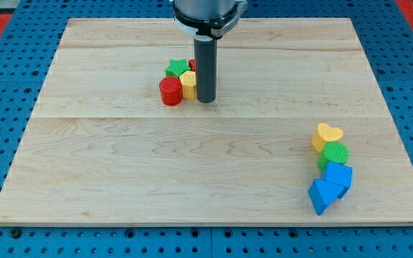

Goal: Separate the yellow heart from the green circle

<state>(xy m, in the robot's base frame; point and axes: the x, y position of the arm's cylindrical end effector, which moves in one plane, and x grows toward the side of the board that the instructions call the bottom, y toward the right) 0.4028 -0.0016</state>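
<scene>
The yellow heart (327, 135) lies at the view's right, touching the green circle (334, 154) just below it. Two blue blocks (338, 175) (323, 195) sit in a chain under the green circle. My tip (206, 99) is far away at the view's upper middle, right beside a small cluster: a red cylinder (171, 92), a yellow block (188, 84) and a green star (177, 69). A red block behind the rod is mostly hidden.
The wooden board (120, 165) lies on a blue pegboard (6, 79). The heart and circle group is close to the board's right edge and lower right corner.
</scene>
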